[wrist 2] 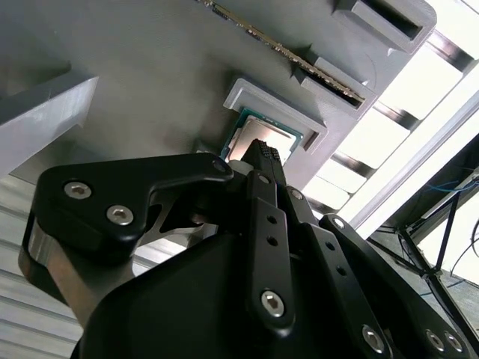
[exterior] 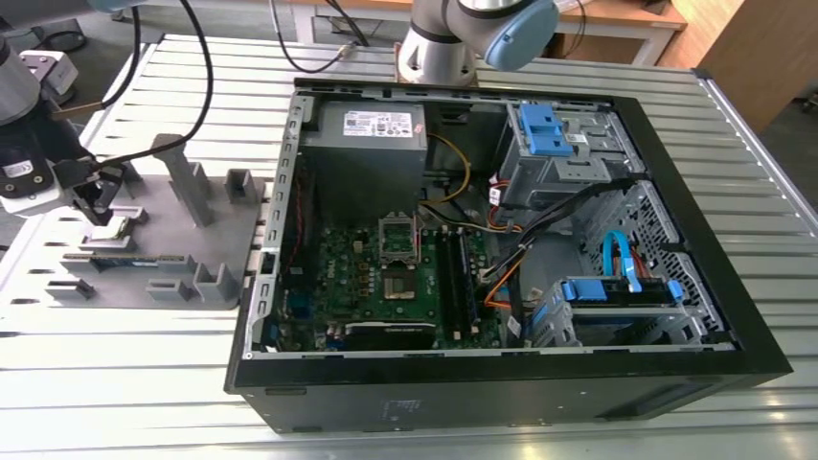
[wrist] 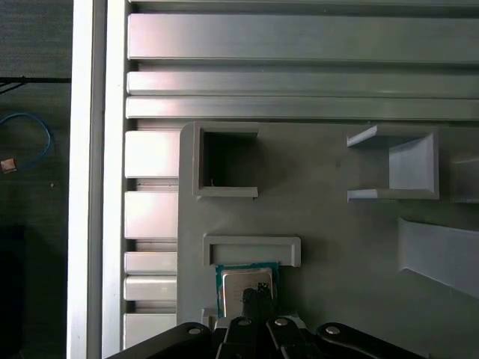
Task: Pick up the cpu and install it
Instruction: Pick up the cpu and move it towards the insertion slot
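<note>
The black fingers (wrist: 258,293) are drawn together into one narrow tip, pointing straight down at the cpu (wrist: 233,283). Whether the tip touches the chip cannot be told. The cpu, a small square with a dull silver top, lies flat in a shallow, walled nest on a grey parts tray (wrist: 337,247). In the second wrist view a memory stick (wrist 2: 299,63) stands in a slot near that nest. In the exterior view the tray sits on a slatted metal surface (exterior: 128,383), at the exterior view's left of an open black computer case (exterior: 511,383). Inside the case lies a green motherboard (exterior: 371,278).
</note>
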Controlling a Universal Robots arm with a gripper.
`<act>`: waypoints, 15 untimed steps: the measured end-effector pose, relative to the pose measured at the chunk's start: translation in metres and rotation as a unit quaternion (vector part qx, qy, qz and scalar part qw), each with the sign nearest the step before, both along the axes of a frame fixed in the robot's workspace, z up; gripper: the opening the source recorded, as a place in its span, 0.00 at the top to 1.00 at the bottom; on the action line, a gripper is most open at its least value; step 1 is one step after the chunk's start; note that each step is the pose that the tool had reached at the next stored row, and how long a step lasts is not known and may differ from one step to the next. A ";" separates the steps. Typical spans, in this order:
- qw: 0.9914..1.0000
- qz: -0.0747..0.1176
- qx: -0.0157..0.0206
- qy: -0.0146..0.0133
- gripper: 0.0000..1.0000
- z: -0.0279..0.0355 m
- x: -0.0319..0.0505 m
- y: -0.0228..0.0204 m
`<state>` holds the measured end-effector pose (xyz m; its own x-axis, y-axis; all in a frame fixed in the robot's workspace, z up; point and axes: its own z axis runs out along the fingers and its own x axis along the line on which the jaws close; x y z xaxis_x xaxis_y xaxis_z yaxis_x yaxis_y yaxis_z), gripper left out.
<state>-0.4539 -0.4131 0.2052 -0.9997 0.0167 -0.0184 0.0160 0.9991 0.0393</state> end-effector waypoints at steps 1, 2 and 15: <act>1.000 0.000 0.000 0.000 0.89 0.0000 0.0000 0.0000; 1.000 0.000 0.000 0.000 0.89 -0.0001 0.0000 0.0000; 1.000 0.000 0.000 0.000 0.89 -0.0015 -0.0002 0.0000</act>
